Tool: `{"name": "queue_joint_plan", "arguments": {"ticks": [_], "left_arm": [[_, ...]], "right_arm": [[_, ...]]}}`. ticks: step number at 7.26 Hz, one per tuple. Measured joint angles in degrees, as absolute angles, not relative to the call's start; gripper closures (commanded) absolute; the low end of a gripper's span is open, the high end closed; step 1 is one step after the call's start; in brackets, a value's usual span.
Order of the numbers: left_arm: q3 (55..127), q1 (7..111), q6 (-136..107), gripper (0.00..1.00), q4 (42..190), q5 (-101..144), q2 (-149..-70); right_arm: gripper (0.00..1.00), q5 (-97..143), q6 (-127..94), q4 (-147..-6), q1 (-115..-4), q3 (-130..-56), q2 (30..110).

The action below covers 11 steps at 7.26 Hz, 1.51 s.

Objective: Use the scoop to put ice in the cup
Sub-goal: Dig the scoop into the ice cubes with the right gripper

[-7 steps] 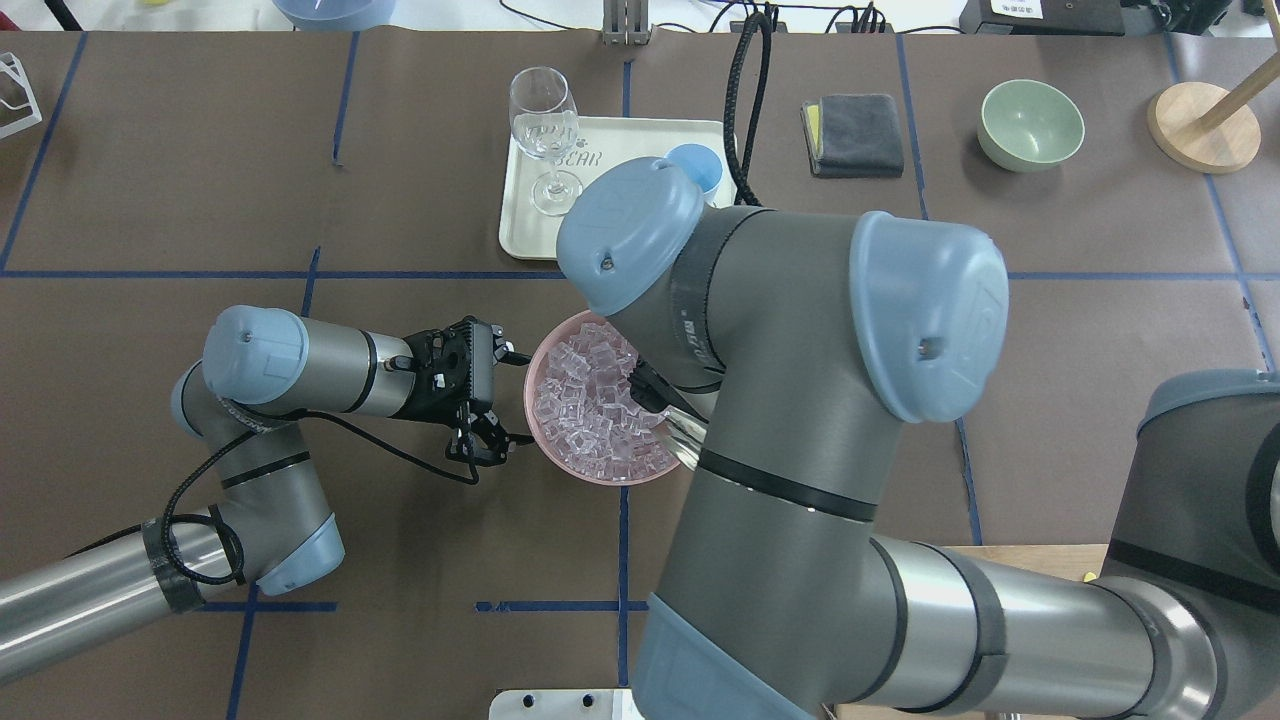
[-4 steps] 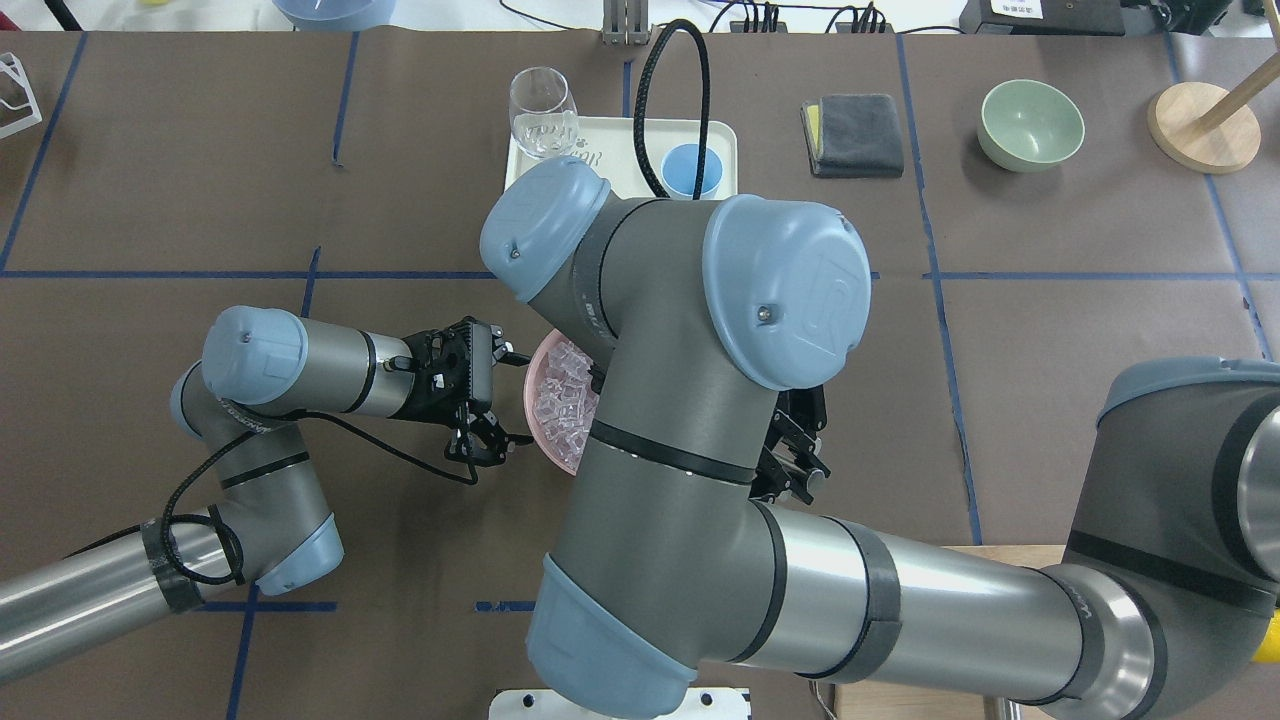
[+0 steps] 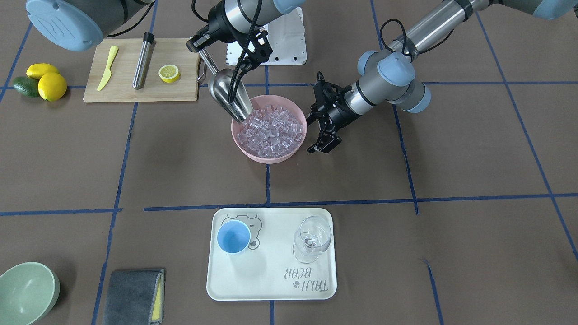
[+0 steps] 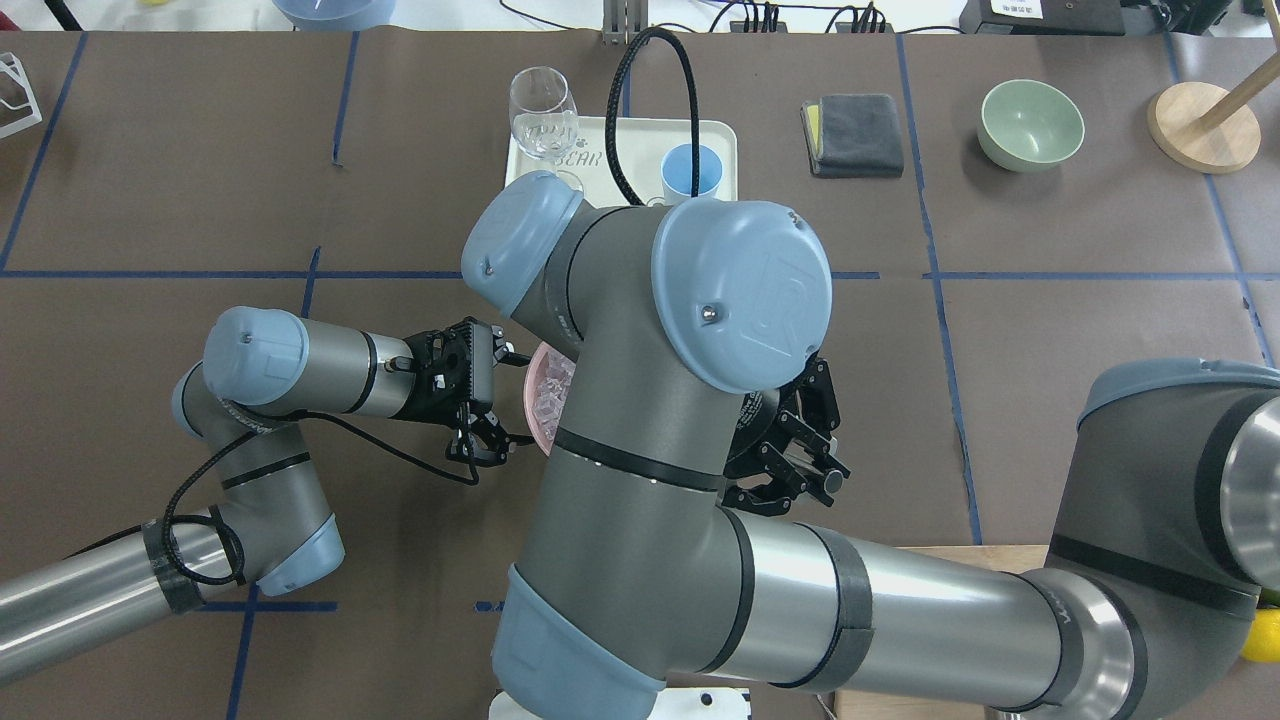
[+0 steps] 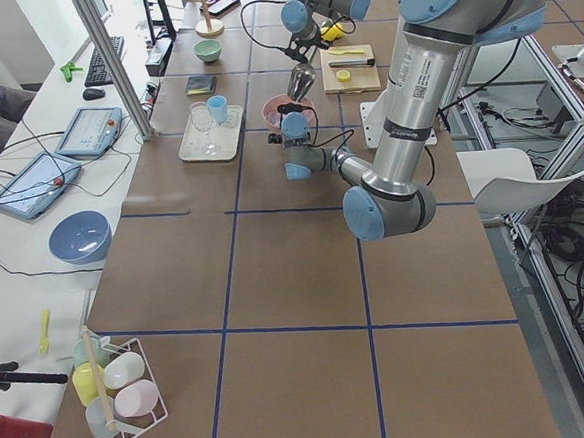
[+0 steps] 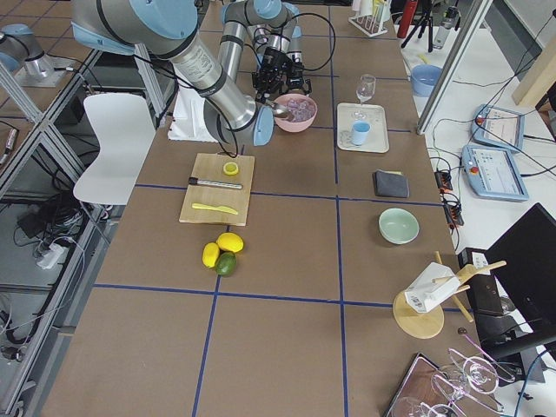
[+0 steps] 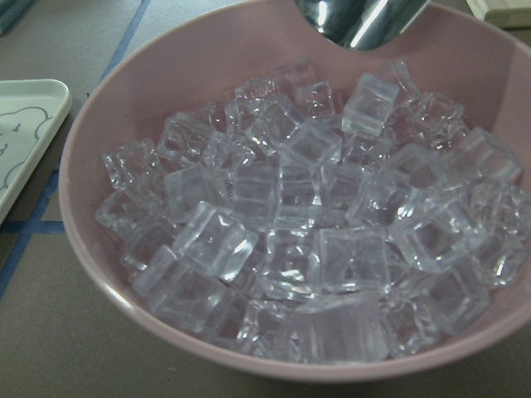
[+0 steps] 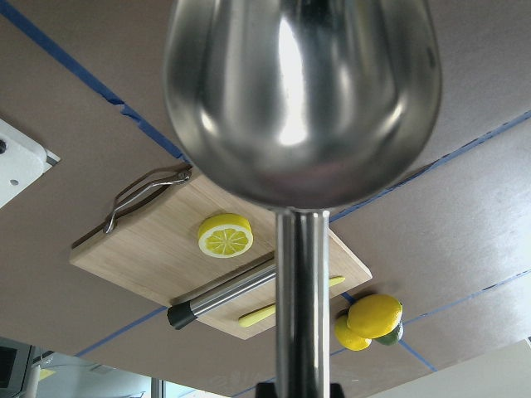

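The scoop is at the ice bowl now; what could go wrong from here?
The scoop tip sits at the rim of the heaped pink bowl, so ice may fall out. The left jaws beside the bowl look open, so the bowl may slide. The cup is narrow; cubes may miss.

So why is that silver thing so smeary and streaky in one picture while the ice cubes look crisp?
Right wrist view: the scoop sits very close to the lens, so it is slightly soft, and its polished steel mirrors bright lights. Left wrist view: the ice is in focus, with only small glints.
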<state>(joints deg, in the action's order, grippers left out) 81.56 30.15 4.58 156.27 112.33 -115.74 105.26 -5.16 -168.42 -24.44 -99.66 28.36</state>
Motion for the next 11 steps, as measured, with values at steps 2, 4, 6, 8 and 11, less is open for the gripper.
{"name": "queue_joint_plan", "arguments": {"ticks": [2, 4, 6, 8, 11], "left_arm": [[81.6, 30.2, 4.6, 0.0, 156.3, 112.3, -115.7], [81.5, 30.2, 4.6, 0.0, 156.3, 112.3, -115.7], [81.5, 30.2, 4.6, 0.0, 156.3, 112.3, -115.7], [81.4, 30.2, 4.6, 0.0, 156.3, 112.3, -115.7], [81.2, 30.2, 4.6, 0.0, 156.4, 112.3, -115.7]], "right_arm": [[1.0, 105.1, -5.0, -167.8, -23.2, -97.6, 28.2], [1.0, 104.9, -5.0, -166.5, -22.8, -96.0, 27.6], [1.0, 104.9, -5.0, -163.2, -22.8, -93.0, 27.4], [1.0, 104.9, -5.2, -159.2, -23.1, -89.9, 27.3], [1.0, 104.9, -6.2, -152.9, -23.2, -89.3, 29.3]]}}
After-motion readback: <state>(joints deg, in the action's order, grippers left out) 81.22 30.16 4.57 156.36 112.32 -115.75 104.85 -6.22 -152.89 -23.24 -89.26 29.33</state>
